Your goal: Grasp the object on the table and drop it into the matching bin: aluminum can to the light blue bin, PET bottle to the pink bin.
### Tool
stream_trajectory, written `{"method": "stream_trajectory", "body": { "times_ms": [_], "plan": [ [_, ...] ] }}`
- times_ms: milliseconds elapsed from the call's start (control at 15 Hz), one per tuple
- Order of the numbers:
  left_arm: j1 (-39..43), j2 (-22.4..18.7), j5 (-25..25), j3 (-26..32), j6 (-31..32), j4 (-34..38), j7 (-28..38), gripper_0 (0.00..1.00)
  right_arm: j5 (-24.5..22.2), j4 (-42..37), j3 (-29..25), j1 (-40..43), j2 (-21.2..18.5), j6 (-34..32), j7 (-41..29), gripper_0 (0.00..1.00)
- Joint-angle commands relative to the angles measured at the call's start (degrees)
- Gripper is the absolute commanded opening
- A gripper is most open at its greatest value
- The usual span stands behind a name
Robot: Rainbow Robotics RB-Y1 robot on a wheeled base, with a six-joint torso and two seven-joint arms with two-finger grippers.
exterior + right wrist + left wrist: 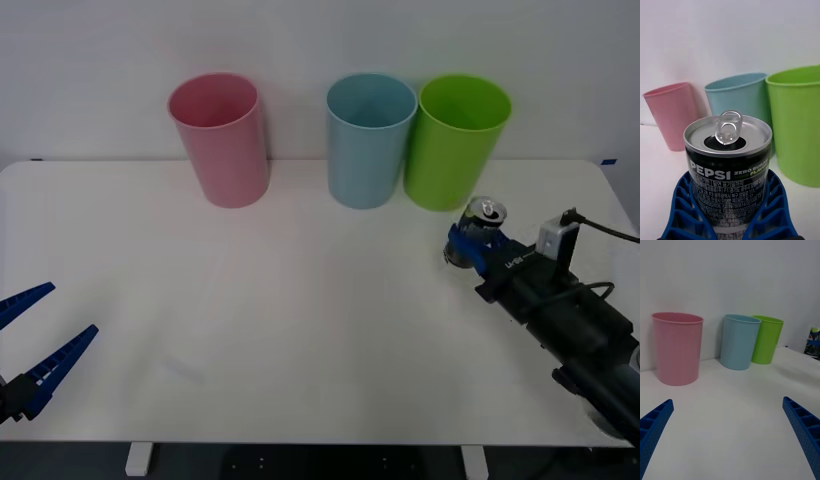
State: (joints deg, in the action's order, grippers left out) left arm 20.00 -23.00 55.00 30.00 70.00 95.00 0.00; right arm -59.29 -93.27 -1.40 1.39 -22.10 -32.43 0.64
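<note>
1. I see the table (300,330), a wide white top with rounded corners, spanning the front view from edge to edge.
2. The pink bin (220,140) stands upright near the far edge, toward the table's left half. It stands well apart from the other two bins.
3. The light blue bin (368,140) stands upright near the far edge, right of centre.
4. A lime green bin (458,140) stands upright just beside the light blue bin, on its right. I cannot tell whether the two touch.
5. My right arm (570,325) reaches in from the near right corner toward the far edge.
6. The right gripper (468,245) sits just in front of the lime green bin, near the right edge. Its blue ribbed fingers (685,210) are closed against both sides of the aluminum can.
7. The left gripper (35,330) rests at the near left corner, over the table's left edge. Its fingers (801,427) are spread wide and hold nothing.
8. The aluminum can (728,168) stands upright between the right gripper's fingers, pull tab raised, top opened. I cannot tell whether its base touches the table.
</note>
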Motion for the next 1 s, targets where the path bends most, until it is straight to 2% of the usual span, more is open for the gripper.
{"method": "stream_trajectory", "body": {
  "times_ms": [67, 400, 733, 1000],
  "plan": [
    [0.0, 0.0, 0.0, 0.0, 0.0, 0.0, 0.0, 1.0, -0.9, -4.6, 0.0, -0.5, -1.4, -0.1, -5.0, 0.0],
    [0.0, 0.0, 0.0, 0.0, 0.0, 0.0, 0.0, 1.0, -1.4, -6.0, -0.1, -6.0, -4.6, 0.1, -7.0, 0.0],
    [0.0, 0.0, 0.0, 0.0, 0.0, 0.0, 0.0, 1.0, -7.8, -5.6, 0.1, -12.5, -4.6, 1.1, -16.6, 0.0],
    [0.0, 0.0, 0.0, 0.0, 0.0, 0.0, 0.0, 1.0, -8.3, 0.5, 2.2, -19.4, -4.5, 1.1, -17.3, 0.0]
  ]
}}
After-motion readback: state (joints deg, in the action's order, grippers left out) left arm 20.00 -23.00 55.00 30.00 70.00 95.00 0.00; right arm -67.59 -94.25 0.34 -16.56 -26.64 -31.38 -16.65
